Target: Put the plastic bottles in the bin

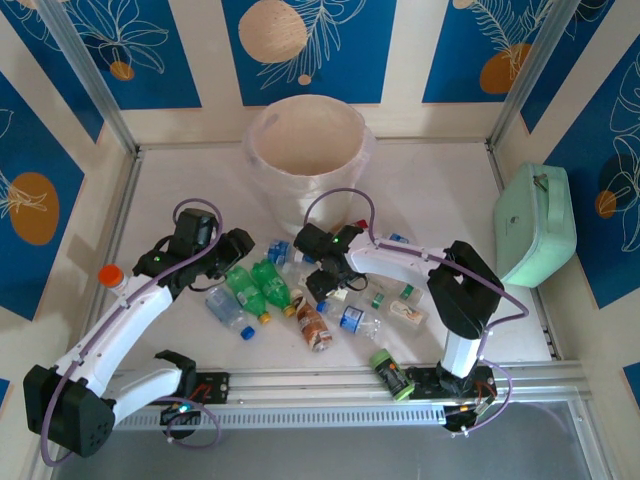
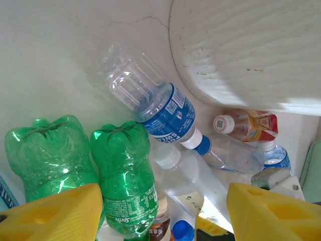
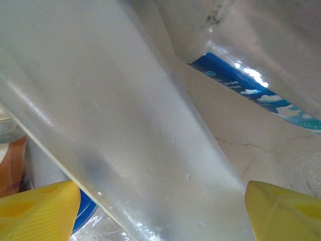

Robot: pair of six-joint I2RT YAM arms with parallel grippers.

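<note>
**A:** Top external. The plastic bottles [image 1: 270, 285] lie in a loose heap on the tabletop [image 1: 430, 190], in front of the bin [image 1: 305, 150]. Both arms reach into the heap, the left at its left edge and the right at its middle.

**B:** Left side?

**A:** Left wrist view. The left fingers [image 2: 50, 216] stand apart with nothing clamped. Two green bottles [image 2: 125, 181] lie side by side just ahead of the left-hand finger. A white-capped clear bottle [image 2: 195, 181] lies in the gap between the fingers. A blue-labelled bottle [image 2: 165, 113] lies beyond it, near the bin wall.

**B:** Right side?

**A:** Right wrist view. The right fingers [image 3: 286, 213] are also spread. A blurred clear bottle [image 3: 140, 125] slants across nearly the whole gap, very close to the lens. I cannot tell whether either finger touches it, and no squeeze is visible.
</note>
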